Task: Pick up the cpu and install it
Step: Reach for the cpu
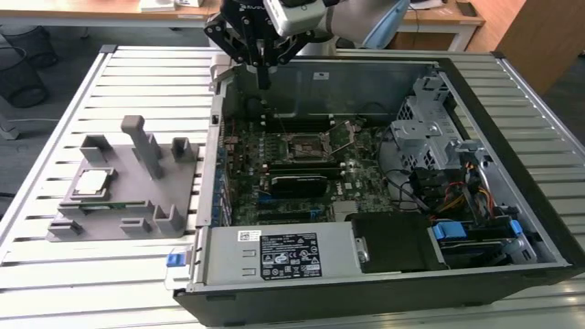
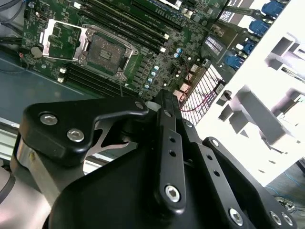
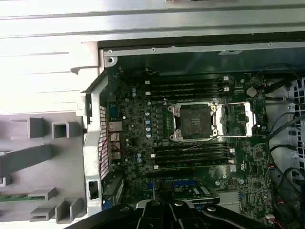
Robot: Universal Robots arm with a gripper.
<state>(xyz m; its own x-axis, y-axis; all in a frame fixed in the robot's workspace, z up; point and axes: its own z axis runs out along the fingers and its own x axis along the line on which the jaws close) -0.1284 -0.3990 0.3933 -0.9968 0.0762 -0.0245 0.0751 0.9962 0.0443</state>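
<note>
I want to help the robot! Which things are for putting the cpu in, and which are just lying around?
For the job: cpu on the grey holder; open socket; gripper.
Just lying about: green memory strip; coloured cables; silver power box.

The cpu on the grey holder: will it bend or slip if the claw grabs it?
Probably stiff: the cpu looks like a flat metal-topped square. Its smooth silvery top could be slippery. It lies flat in the grey holder, so it likely won't roll.
</note>
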